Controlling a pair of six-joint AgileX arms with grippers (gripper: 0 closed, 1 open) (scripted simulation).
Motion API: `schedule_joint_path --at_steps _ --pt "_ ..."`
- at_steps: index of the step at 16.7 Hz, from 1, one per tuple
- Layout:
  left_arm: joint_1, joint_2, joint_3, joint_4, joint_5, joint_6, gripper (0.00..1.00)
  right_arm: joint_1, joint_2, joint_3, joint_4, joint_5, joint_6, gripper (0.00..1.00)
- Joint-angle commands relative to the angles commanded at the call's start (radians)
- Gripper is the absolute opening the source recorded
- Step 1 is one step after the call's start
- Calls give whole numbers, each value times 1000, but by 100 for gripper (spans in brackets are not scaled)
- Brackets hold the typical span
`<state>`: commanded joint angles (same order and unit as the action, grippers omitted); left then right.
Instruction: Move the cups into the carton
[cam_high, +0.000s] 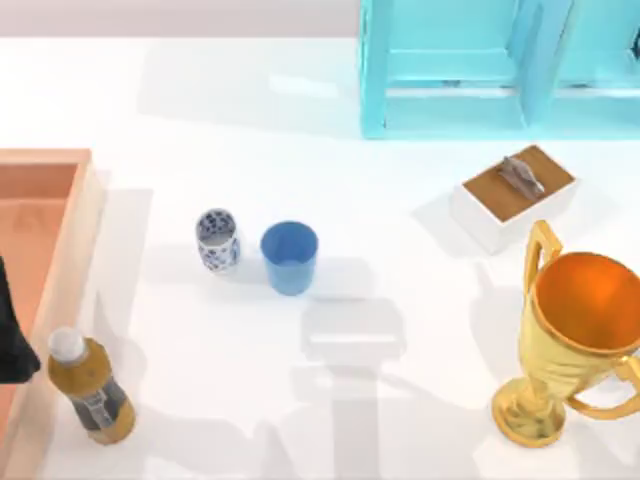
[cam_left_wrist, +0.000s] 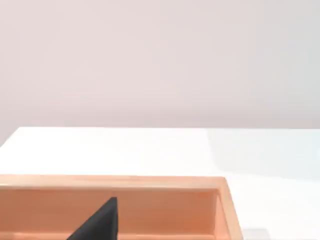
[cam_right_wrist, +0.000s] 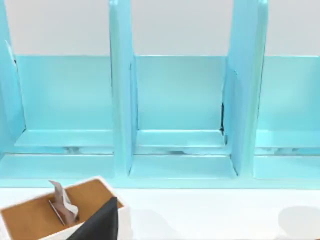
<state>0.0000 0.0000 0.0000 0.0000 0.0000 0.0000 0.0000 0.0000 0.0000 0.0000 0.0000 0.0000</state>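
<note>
Both cups stand upright on the white bench (cam_high: 420, 400), outside the carton (cam_high: 75, 240). The floral cup (cam_high: 217, 240) and the blue tumbler (cam_high: 289, 257) are just beside each other near the middle, well apart from the carton at the left edge, so the task looks unstarted.

The left hand (cam_high: 12, 335) is a dark shape over the carton's floor at the far left; a dark finger (cam_left_wrist: 100, 222) shows above the carton's inner wall in the left wrist view, but I cannot tell whether the fingers are spread or pressed together. The right hand's finger (cam_right_wrist: 102, 222) shows over the small white box (cam_high: 512, 197) facing the turquoise shelf (cam_high: 480, 65); its state is likewise unclear.

Risks: the cups are so close that fingers closing on one may knock over the other. The amber bottle (cam_high: 90, 388) stands just beside the carton's wall, probably close to any carry path, and could be toppled. The gold trophy (cam_high: 575, 340) sits near the right arm's reach.
</note>
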Motion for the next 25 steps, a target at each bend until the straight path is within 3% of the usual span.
schedule_joint_path --at_steps 5,11,25 --pt "-7 58 38 -42 -7 -4 100 0 0 0 0 0 0 100" --pt "-54 416 299 -291 -40 -40 100 0 0 0 0 0 0 100" --pt "-307 1651 1485 -1107 -44 -287 100 0 0 0 0 0 0 100"
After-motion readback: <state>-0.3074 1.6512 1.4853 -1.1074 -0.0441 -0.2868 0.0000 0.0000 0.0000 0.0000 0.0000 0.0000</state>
